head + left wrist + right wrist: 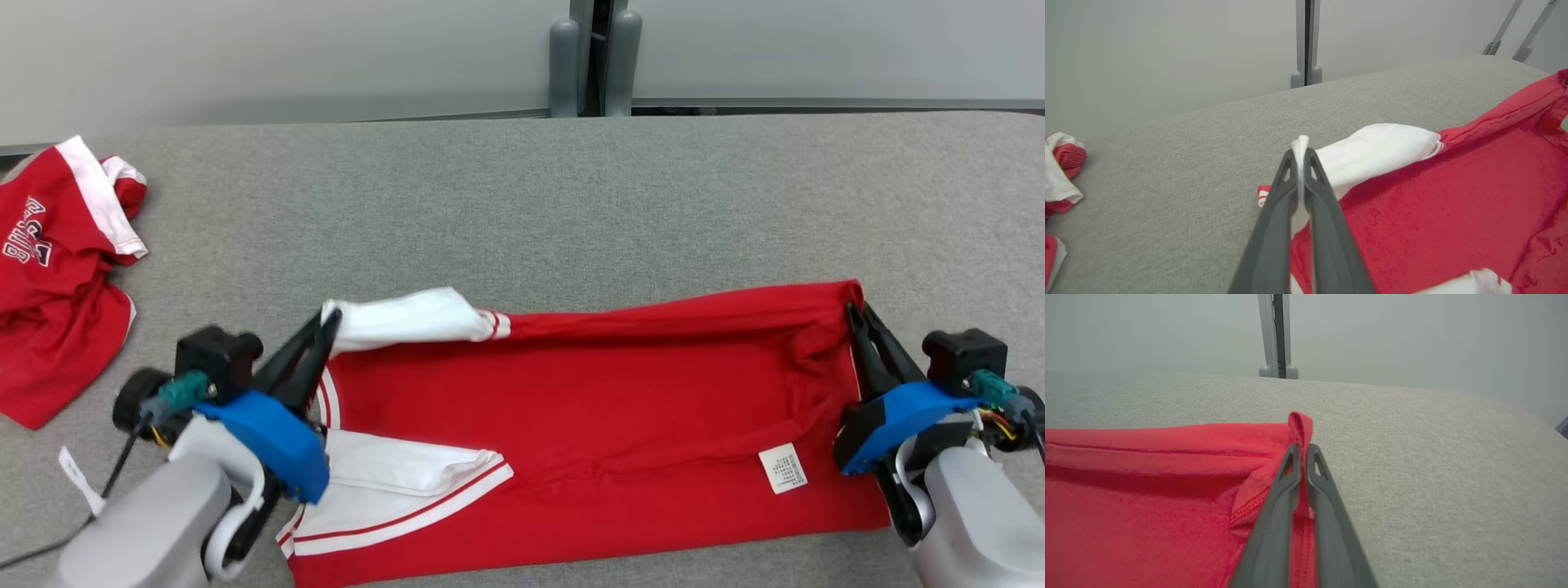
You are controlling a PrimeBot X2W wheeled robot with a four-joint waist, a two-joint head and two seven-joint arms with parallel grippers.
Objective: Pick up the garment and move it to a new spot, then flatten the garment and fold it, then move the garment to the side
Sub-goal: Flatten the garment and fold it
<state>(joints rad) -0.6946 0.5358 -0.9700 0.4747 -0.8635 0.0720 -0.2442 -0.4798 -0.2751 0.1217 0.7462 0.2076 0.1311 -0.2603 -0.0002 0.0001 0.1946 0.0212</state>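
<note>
- The red shirt [588, 408] lies spread on the grey counter [571, 196], close to its near edge; its length runs left to right, with the white sleeves at the robot's left and the hem at its right.
- Left hand [331, 320]: fingers pressed together on the cuff end of the far sleeve [408, 317]; in the left wrist view a thin fold of white cloth is pinched between the tips and pokes out just past them.
- Right hand [853, 312]: fingers pressed together on the far right corner of the hem; in the right wrist view a small loop of red cloth stands just above the tips.
- The shirt's far edge runs between the two hands in a nearly straight line; the body of the shirt lies on the near side of that line, between the two arms; cannot tell whether the far edge is clear of the counter.
- Near sleeve [400, 469]: folded in on top of the shirt's red body; red stripes along its cuff.
- White label [782, 469]: on the upper face of the shirt, near the hem; just beside the right arm.
- Second shirt [49, 278]: red and white, crumpled at the far left of the counter; well apart from the left hand.
- Two grey posts [592, 57] stand behind the counter, against a pale wall.
</note>
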